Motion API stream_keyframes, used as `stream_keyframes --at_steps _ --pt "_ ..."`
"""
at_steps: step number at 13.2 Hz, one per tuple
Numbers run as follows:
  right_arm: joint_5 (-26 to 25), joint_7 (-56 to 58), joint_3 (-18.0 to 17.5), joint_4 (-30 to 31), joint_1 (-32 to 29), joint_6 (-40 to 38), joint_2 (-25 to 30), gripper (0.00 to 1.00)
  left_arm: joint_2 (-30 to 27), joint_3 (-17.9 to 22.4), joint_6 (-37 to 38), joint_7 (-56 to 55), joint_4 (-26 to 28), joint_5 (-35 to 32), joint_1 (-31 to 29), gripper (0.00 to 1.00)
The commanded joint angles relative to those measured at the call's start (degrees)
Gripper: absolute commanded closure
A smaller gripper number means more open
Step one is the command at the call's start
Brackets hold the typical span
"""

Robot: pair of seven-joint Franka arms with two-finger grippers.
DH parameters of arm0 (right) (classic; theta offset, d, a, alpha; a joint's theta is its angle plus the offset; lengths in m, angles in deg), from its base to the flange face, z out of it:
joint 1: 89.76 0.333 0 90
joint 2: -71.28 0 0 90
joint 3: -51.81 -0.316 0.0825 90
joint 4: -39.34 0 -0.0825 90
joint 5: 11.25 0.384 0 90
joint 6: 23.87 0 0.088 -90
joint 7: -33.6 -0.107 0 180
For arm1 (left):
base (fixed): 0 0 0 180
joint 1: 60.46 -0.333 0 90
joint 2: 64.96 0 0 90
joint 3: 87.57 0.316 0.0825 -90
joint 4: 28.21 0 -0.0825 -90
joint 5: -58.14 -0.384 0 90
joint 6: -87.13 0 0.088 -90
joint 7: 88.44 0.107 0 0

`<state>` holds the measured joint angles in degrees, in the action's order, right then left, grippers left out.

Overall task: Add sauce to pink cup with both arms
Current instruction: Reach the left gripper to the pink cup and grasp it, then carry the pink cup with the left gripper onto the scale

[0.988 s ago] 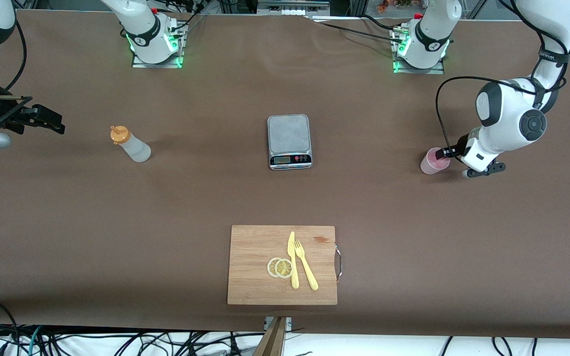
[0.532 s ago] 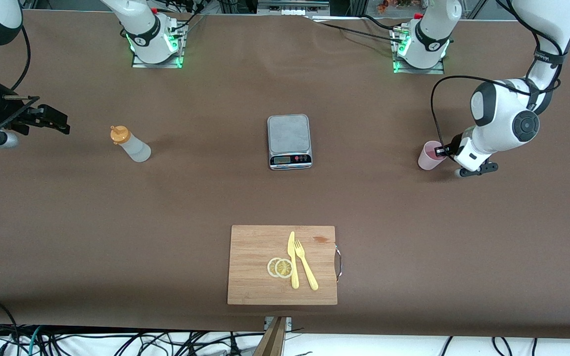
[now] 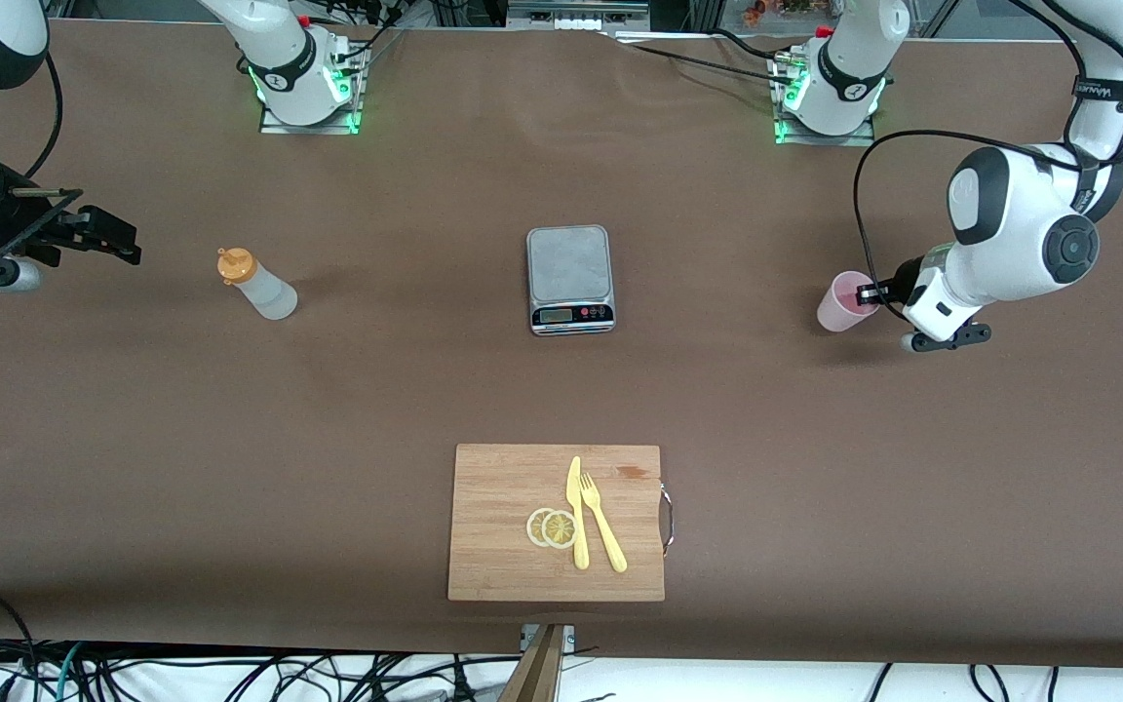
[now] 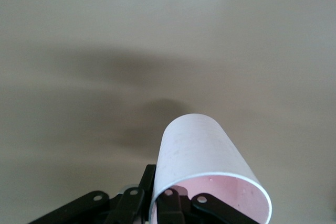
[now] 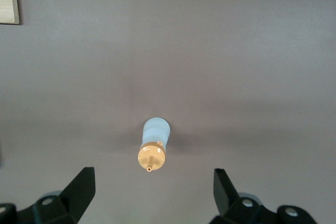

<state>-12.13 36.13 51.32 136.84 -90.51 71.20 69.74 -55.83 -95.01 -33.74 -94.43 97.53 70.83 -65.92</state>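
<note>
The left gripper [image 3: 871,295] has its fingers [image 4: 176,207] closed on the rim of the pink cup [image 3: 842,301], one finger inside the wall and one outside; the cup appears tilted and lifted just clear of the tabletop [image 3: 376,390] near the edge at the left arm's end. Judgement: a rim pinch keeps the mouth unobstructed, so the cup can be carried and later receive sauce. The right gripper [image 3: 113,244] hangs over the edge at the right arm's end, fingers spread wide and holding nothing; in its wrist view the sauce bottle [image 5: 154,148] sits centred between them, which suggests it is being lined up for a grasp. The bottle stands upright on the tabletop, nozzle cap uppermost, well apart from that gripper and toward the right arm's end. A kitchen scale [image 3: 569,279] lies at mid-tabletop, plate bare; likely the destination for the cup. A cutting board [image 3: 503,565] sits near the edge closest to the front camera. Count: one cup, one bottle, one scale, one board, one knife [image 3: 576,522], one fork [image 3: 602,531], two lemon slices [image 3: 552,527].
</note>
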Motion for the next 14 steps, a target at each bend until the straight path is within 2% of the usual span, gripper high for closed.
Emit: stream_keyframes --at_steps 1,6,11,14 --pt "-0.8 -0.6 0.1 -1.1 0.2 -0.9 -0.3 0.0 0.3 -2.4 2.1 -7.2 -4.6 2.2 4.4 1.0" --pt "-0.9 -0.6 0.1 -1.2 0.2 -1.0 -0.4 0.0 5.7 -3.6 1.9 -29.4 -13.7 2.2 19.4 1.0" --pt "-0.7 -0.7 0.1 -1.1 0.1 -1.0 -0.5 0.0 19.9 -3.5 1.9 -48.7 -29.3 2.3 33.7 1.0" --pt "-0.7 -0.8 0.1 -1.1 0.0 -1.1 -0.5 0.0 24.6 -3.5 1.5 -52.8 -33.3 2.5 37.6 1.0"
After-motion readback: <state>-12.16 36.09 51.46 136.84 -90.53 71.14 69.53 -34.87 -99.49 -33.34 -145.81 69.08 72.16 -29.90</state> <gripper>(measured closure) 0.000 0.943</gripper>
